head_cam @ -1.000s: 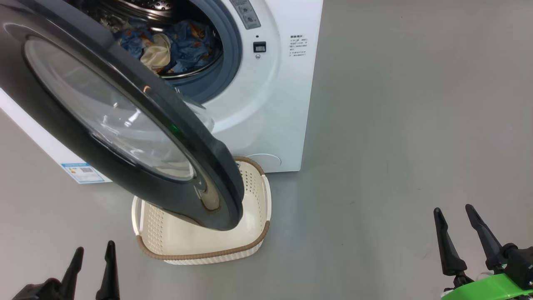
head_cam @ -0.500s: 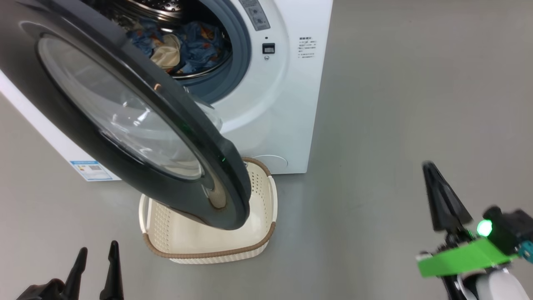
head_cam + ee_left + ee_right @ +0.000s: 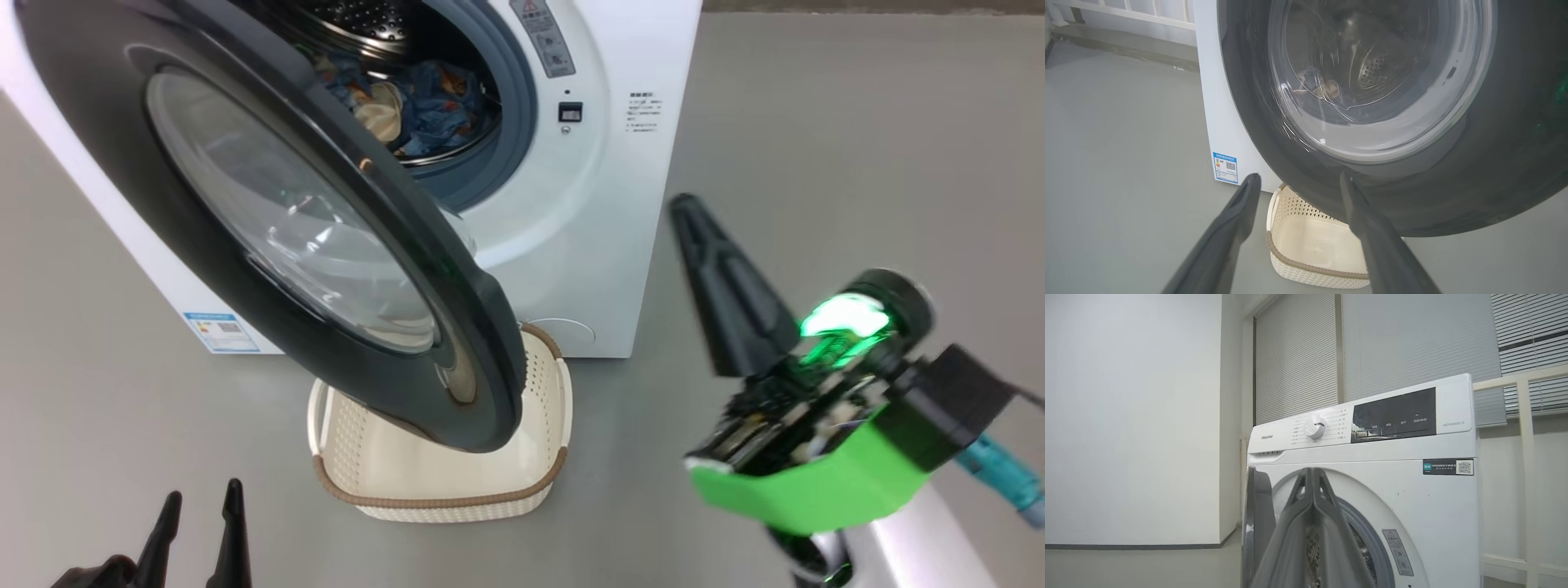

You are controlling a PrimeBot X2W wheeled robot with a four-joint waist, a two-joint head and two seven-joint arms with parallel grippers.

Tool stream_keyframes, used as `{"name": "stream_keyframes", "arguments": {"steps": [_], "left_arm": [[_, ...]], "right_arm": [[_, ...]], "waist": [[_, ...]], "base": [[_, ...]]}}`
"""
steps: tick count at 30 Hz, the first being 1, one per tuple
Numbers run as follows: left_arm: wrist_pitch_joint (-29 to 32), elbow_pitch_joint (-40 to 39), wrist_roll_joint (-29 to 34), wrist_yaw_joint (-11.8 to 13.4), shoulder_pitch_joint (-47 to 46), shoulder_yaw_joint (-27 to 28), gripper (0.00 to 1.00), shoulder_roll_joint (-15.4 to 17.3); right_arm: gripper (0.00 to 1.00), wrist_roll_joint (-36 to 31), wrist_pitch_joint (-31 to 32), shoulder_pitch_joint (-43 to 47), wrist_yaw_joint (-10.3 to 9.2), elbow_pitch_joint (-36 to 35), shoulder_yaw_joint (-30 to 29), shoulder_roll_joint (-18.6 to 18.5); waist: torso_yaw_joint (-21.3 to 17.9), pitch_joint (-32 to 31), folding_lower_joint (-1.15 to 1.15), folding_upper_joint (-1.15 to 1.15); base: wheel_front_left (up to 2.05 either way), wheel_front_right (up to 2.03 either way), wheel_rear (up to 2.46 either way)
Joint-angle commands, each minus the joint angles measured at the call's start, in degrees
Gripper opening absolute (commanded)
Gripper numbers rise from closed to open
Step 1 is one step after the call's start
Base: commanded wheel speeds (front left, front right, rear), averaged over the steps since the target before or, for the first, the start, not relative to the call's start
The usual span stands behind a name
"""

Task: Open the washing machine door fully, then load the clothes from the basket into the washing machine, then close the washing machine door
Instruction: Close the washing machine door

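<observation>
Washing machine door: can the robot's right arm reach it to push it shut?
Probably yes. The right gripper, shut, hangs over bare floor right of the washing machine door. Nothing stands between them; the basket sits lower, under the door's edge.

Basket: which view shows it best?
Head view: the basket shows its front rim and both sides, the door covering its back. Left wrist view: a finger crosses it. Right wrist view faces the washing machine.

Grey floor [image 3: 816, 122], white wall [image 3: 1126, 416], closed window blinds [image 3: 1412, 343], white railing [image 3: 1525, 457]
</observation>
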Motion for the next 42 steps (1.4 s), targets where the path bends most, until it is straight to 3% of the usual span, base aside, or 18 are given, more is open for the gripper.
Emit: {"name": "stream_keyframes", "arguments": {"steps": [1, 13, 20, 32, 42], "left_arm": [[-0.4, -1.9, 0.7, -0.1, -0.6, 2.3, 1.0, 0.4], [-0.4, -1.8, 0.3, -0.1, -1.3, 1.5, 1.0, -1.0], [-0.4, -1.4, 0.0, -0.1, -2.4, 0.8, 1.0, -1.6], [-0.4, -0.4, -0.8, -0.1, -4.4, -0.9, 1.0, -2.4], [-0.4, -0.4, -1.1, -0.1, -5.4, -1.3, 1.0, -2.3]], "right_arm": [[0.0, 1.3, -0.3, -1.8, 0.16, -2.2, 3.6, 1.1], [0.0, 2.7, -0.3, -0.4, 0.16, 7.7, 18.7, -0.6], [0.0, 4.5, -0.3, -0.5, 0.16, 15.8, 22.4, -0.7], [0.0, 6.2, -0.3, -3.3, 0.16, 28.4, 22.4, -0.9], [0.0, 6.0, -0.3, -6.2, 0.16, 30.9, 18.3, 0.3]], "waist": [[0.7, -0.3, 0.0, 0.0], [3.5, 1.5, 0.0, 0.0], [5.0, 3.1, 0.0, 0.0], [7.0, 5.5, 0.0, 0.0], [7.7, 6.6, 0.0, 0.0]], "base": [[0.0, 0.0, 0.0], [0.0, 0.0, 0.0], [0.0, 0.0, 0.0], [0.0, 0.0, 0.0], [0.0, 0.0, 0.0]]}}
